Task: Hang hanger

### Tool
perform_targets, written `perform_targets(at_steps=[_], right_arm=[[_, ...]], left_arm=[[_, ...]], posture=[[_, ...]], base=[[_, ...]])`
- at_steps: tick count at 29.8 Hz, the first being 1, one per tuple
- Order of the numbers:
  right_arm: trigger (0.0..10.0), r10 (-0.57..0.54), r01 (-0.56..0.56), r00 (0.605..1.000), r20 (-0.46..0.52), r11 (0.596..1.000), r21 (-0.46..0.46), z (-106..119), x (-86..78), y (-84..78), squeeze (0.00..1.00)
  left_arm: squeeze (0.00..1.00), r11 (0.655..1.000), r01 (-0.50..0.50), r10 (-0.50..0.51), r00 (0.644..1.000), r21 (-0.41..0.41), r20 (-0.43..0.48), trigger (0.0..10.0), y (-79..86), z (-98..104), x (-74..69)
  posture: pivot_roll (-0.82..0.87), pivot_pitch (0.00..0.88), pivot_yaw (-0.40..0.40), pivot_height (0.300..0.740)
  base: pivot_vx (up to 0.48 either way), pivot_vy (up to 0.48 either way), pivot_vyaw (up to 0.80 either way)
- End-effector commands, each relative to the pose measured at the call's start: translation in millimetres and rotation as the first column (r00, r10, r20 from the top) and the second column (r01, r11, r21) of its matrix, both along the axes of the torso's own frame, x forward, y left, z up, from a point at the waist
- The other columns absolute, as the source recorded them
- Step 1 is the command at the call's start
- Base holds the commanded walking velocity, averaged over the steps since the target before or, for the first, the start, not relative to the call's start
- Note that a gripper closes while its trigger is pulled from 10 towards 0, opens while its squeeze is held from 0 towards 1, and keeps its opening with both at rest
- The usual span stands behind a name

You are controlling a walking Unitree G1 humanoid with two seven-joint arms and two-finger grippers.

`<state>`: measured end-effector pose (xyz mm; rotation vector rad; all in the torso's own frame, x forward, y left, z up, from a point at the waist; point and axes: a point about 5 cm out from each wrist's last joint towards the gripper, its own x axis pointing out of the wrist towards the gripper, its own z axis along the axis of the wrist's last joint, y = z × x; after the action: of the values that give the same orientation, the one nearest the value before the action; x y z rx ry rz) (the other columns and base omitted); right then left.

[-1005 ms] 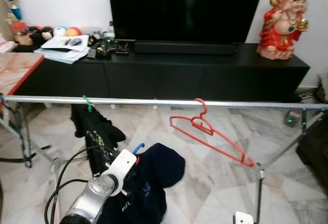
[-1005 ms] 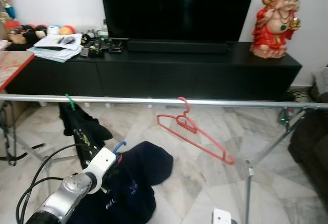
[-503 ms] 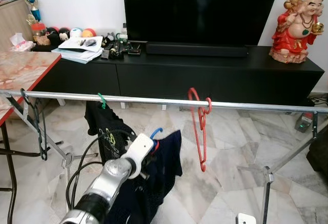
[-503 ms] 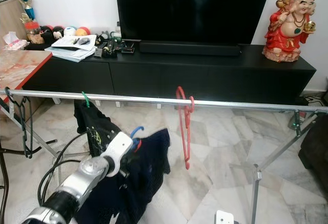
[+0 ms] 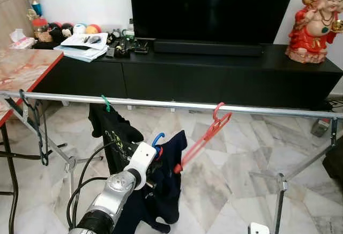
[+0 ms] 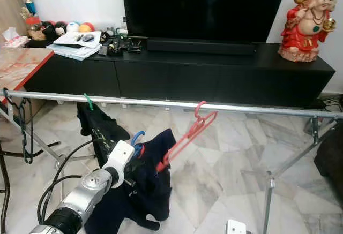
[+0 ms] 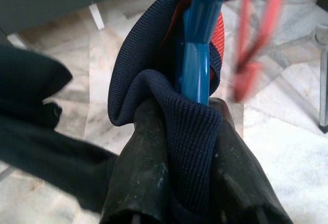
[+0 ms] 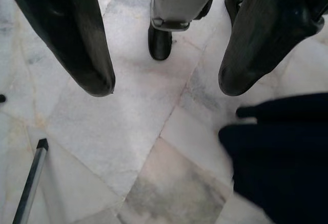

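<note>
Left gripper (image 7: pixel 179 183) with jaws squeezed shut on the dark navy knit top (image 7: pixel 189 126) and the blue plastic hanger (image 7: pixel 197 65) inside it, collar bunched between the two black fingers (image 7: pixel 138 172). Held up just below the long silver metal rail (image 5: pixel 161 104), near its middle, blue hook (image 5: pixel 157 138) poking up but not over the rail. Silver left arm (image 5: pixel 115 191) reaching up from the near edge, black cable looping beside it.

Just beside the navy top, a red plastic hanger (image 5: pixel 203 137) hooked on the rail, tilted, its low end close to the navy top. Cannot tell if touching. Blurred red in the left wrist view.

Farther toward the rail's left end, a black printed shirt (image 5: pixel 115 135) hanging from a green hook (image 5: pixel 106 103). Near the very left end, an empty black hanger (image 5: pixel 33 132).

Right gripper (image 8: pixel 164 88) low down, pointing at the pale marble floor (image 8: pixel 128 147), jaws wide apart, holding nothing. Dark cloth at one side of its view, a thin metal leg at a corner.

Behind the rail, a long black TV cabinet (image 5: pixel 214 76) with a big black TV (image 5: pixel 211 6) on top. Red laughing Buddha statue (image 5: pixel 316 22) at the cabinet's right end, papers and small toys (image 5: pixel 80 41) at its left end. Red-edged surface (image 5: pixel 21 70) at the far left.
</note>
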<state>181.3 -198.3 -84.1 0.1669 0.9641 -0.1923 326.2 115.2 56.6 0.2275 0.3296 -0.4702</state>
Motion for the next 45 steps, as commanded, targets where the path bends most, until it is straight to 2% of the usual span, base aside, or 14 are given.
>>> perform_targets(at_steps=[1,14,16,17,22,27,30,35,39,41,45], right_arm=[[10.0,-0.013,0.013,1.0,0.003,1.0,-0.005,-0.1,-1.0,-1.8,0.0],[10.0,-0.003,0.003,1.0,-0.013,1.0,-0.009,-2.9,-6.4,0.1,0.0],[10.0,0.001,-0.001,1.0,-0.02,1.0,-0.011,-3.9,-8.5,0.5,0.0],[10.0,0.001,-0.002,1.0,-0.025,1.0,-0.011,-4.6,-10.3,0.1,0.0],[10.0,0.0,-0.001,1.0,-0.029,1.0,-0.013,-5.3,-11.9,-0.6,0.0],[10.0,0.001,-0.001,0.999,-0.032,1.0,-0.017,-5.4,-12.7,-1.9,0.0],[10.0,0.002,-0.003,0.999,-0.033,1.0,-0.019,-5.4,-12.8,-2.4,0.0],[10.0,0.011,-0.012,0.999,-0.038,1.0,-0.025,-5.7,-13.8,-3.1,0.0],[10.0,0.015,-0.016,0.999,-0.039,1.0,-0.025,-6.1,-14.2,-2.0,0.0],[10.0,0.017,-0.018,0.999,-0.039,1.0,-0.023,-6.2,-14.3,-1.3,0.0],[10.0,0.019,-0.02,0.999,-0.04,1.0,-0.021,-6.5,-14.6,-0.5,0.0]], left_arm=[[0.0,1.0,0.029,-0.03,0.998,0.005,0.058,10.0,-4.9,11.7,6.3],[0.0,0.996,0.081,-0.082,0.996,0.024,0.045,10.0,-2.1,7.8,0.3],[0.0,0.991,0.132,-0.132,0.99,0.011,0.044,10.0,-1.8,7.4,-3.9],[0.0,0.982,0.19,-0.19,0.981,0.001,0.033,10.0,-1.4,6.5,-8.9],[0.0,0.965,0.262,-0.262,0.965,-0.005,0.0,10.0,-0.2,3.9,-15.5],[0.0,0.914,0.406,-0.407,0.911,-0.018,-0.068,10.0,-1.7,2.3,-27.4],[0.0,0.897,0.442,-0.441,0.894,-0.005,-0.074,10.0,-2.6,4.4,-28.5],[0.0,0.881,0.471,-0.47,0.882,0.042,-0.029,10.0,-5.9,15.6,-21.8],[0.0,0.871,0.491,-0.492,0.87,0.024,0.033,10.0,-16.8,34.4,-11.3],[0.0,0.873,0.487,-0.487,0.872,0.014,0.043,10.0,-19.9,37.6,-8.5],[0.0,0.903,0.43,-0.43,0.9,0.027,0.071,10.0,-24.9,43.0,2.9]], posture=[[0.05,0.025,-0.025,0.74],[0.05,0.018,-0.026,0.74],[0.05,0.017,-0.025,0.74],[0.05,0.018,-0.025,0.74],[0.05,0.019,-0.024,0.74],[0.05,0.031,-0.027,0.74],[0.05,0.034,-0.03,0.74],[0.06,0.038,-0.031,0.74],[0.05,0.039,-0.025,0.74],[0.05,0.041,-0.024,0.74],[0.05,0.042,-0.024,0.74]], base=[[0.307,0.0,0.0],[0.271,0.0,0.0],[0.0,0.0,0.0],[0.0,0.0,0.0],[0.0,0.0,0.0],[0.0,0.0,0.0],[0.0,0.0,0.0],[0.0,0.0,0.0],[0.0,0.0,0.0],[0.0,0.0,0.0],[0.0,0.0,0.0]])
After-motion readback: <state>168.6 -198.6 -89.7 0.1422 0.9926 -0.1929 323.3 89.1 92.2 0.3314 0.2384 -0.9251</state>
